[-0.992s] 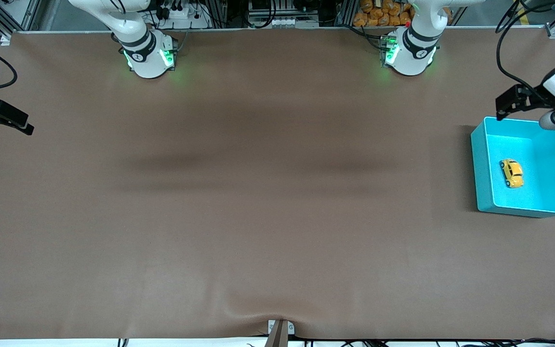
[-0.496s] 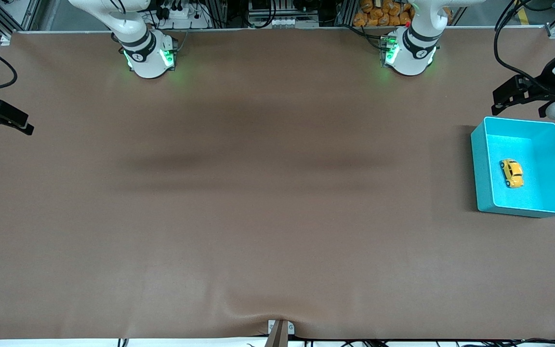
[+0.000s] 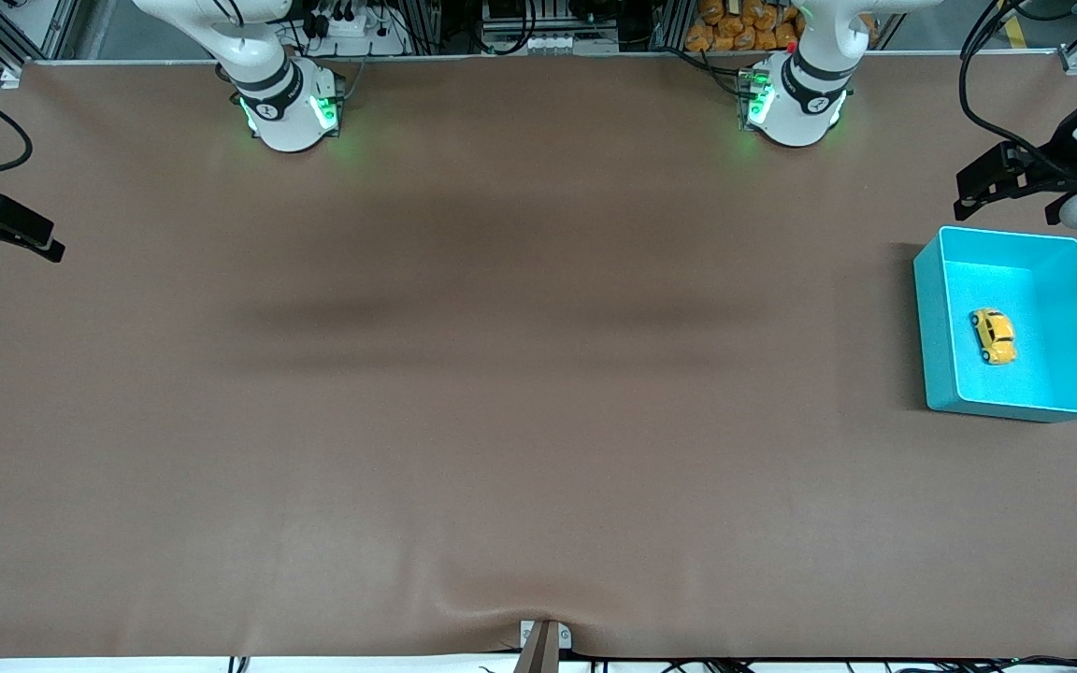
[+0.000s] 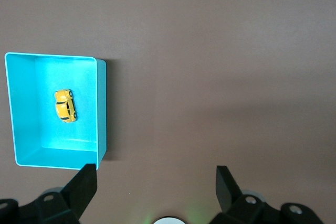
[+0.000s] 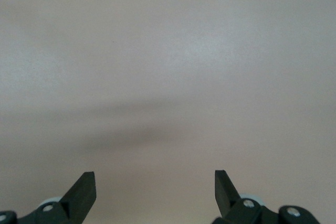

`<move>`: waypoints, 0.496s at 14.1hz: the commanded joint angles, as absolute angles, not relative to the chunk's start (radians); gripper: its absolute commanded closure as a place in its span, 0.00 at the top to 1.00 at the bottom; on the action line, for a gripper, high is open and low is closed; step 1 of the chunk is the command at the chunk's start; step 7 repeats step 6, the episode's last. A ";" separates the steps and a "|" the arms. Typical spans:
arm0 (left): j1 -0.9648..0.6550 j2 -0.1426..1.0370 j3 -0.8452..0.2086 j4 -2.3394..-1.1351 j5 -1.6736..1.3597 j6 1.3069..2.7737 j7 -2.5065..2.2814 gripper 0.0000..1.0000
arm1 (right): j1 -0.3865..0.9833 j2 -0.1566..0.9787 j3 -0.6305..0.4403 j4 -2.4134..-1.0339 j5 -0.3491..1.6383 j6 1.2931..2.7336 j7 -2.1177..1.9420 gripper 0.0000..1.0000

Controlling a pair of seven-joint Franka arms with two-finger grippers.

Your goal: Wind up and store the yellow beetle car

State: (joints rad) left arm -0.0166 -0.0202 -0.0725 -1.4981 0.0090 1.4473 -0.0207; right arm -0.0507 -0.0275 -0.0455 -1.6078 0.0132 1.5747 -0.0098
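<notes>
The yellow beetle car (image 3: 993, 336) lay on the floor of the teal bin (image 3: 933, 322), toward the left arm's end of the table, on its wheels as far as could be told and touching none of the walls. Sitting loose inside the bin is where the task wants it to end, so storing looked done (whether its spring was wound could not be judged from outside).

Farther from the front camera than the bin, the left gripper (image 3: 1006, 182) hung over bare table just off the bin's rim. In the left wrist view its fingers (image 4: 84, 184) stood spread wide with nothing between them; the bin showed ahead of one fingertip, its corner close by that tip, and the car lay well clear of both. The arm reached out from its base to the table's end, wrist lifted, camera looking down.

At the right arm's end of the table the right gripper (image 3: 6, 229) waited over bare tabletop, fingers (image 5: 81, 187) likewise spread and empty, only plain surface between them.
</notes>
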 commanded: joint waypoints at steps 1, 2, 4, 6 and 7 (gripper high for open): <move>-0.018 -0.034 -0.066 -1.491 -0.006 1.427 -0.021 1.00 | -0.067 -0.021 -0.034 -1.592 0.014 1.563 -0.018 1.00; -0.020 -0.034 -0.067 -1.491 -0.006 1.427 -0.021 1.00 | -0.067 -0.023 -0.034 -1.592 0.014 1.563 -0.018 1.00; -0.018 -0.034 -0.069 -1.491 -0.008 1.427 -0.021 1.00 | -0.067 -0.021 -0.034 -1.592 0.014 1.563 -0.018 1.00; -0.018 -0.032 -0.064 -1.489 -0.006 1.427 -0.020 1.00 | -0.067 -0.023 -0.034 -1.592 0.014 1.562 -0.018 1.00; -0.018 -0.032 -0.064 -1.489 -0.006 1.427 -0.020 1.00 | -0.067 -0.023 -0.034 -1.592 0.014 1.562 -0.018 1.00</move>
